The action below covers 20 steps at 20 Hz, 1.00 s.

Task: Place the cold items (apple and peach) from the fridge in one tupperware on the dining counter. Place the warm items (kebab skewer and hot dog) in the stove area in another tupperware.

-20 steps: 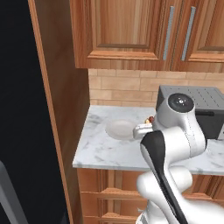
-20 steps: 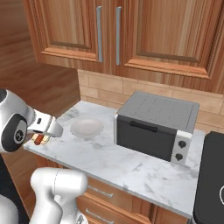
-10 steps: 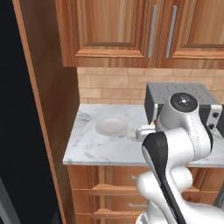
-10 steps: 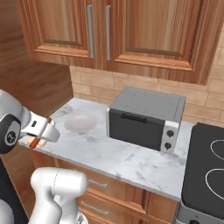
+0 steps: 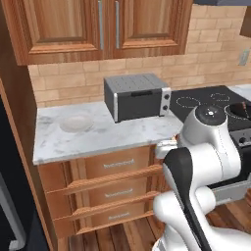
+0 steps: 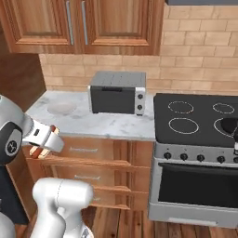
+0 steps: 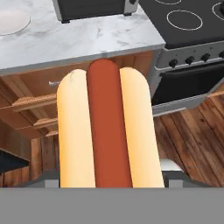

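The claw (image 6: 42,145) is clamped on a hot dog (image 7: 107,131), a red-brown sausage lying between two pale tan bun halves. The hand view shows this best: the hot dog runs lengthwise up from the claw, hiding the finger tips. The right base view shows both ends of the hot dog sticking out on either side of the white hand, held in the air in front of the wooden drawers (image 6: 88,160) and below the edge of the bench (image 6: 93,123), a white-grey marbled stone top.

Taking the silver-black toaster oven (image 5: 137,96) on the bench as landmark: in the left base view the arm's white elbow hides the claw, in front of and below the oven. A pale round plate (image 5: 76,122) lies on the bench well to the oven's left, seen in all three views. The silver stove with a black burner top (image 6: 200,118) stands just right of the bench; the right base view shows its knobs and black oven window, which the left base view mostly hides behind the arm. Wooden wall cabinets (image 6: 83,23) hang above the oven against a tan brick wall.

Compared with half a second ago, both base views have swung rightward: the oven sits further left in frame, and far more of the stove shows. The claw keeps its hold.
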{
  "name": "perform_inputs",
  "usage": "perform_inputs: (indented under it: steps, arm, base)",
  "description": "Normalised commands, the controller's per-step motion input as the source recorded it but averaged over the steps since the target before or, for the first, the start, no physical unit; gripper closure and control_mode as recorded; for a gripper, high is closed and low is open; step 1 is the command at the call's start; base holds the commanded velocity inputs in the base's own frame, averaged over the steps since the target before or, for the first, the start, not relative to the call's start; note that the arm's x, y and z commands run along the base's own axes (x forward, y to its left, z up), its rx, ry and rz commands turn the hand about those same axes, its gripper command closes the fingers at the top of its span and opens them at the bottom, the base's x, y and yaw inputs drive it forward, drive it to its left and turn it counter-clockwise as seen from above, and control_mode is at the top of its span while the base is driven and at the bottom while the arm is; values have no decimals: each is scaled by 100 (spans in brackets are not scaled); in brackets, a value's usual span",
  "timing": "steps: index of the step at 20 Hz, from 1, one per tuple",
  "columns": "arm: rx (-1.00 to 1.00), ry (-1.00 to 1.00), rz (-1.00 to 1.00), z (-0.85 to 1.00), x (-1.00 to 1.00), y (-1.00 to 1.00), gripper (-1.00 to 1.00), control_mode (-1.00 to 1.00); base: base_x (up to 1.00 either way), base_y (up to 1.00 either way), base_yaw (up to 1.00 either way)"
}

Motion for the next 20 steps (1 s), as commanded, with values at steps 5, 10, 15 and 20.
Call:
perform_inputs:
  steps: [5, 10, 15, 20]
  arm:
    - [0, 0, 0, 0, 0, 0, 100, 100]
    - [0, 0, 0, 0, 0, 0, 100, 100]
    - [0, 0, 0, 0, 0, 0, 100, 100]
    - [0, 0, 0, 0, 0, 0, 100, 100]
  base:
    - [-100, 0, -52]
    - [-100, 2, -56]
    - [-100, 2, -56]
    - [-100, 0, -54]
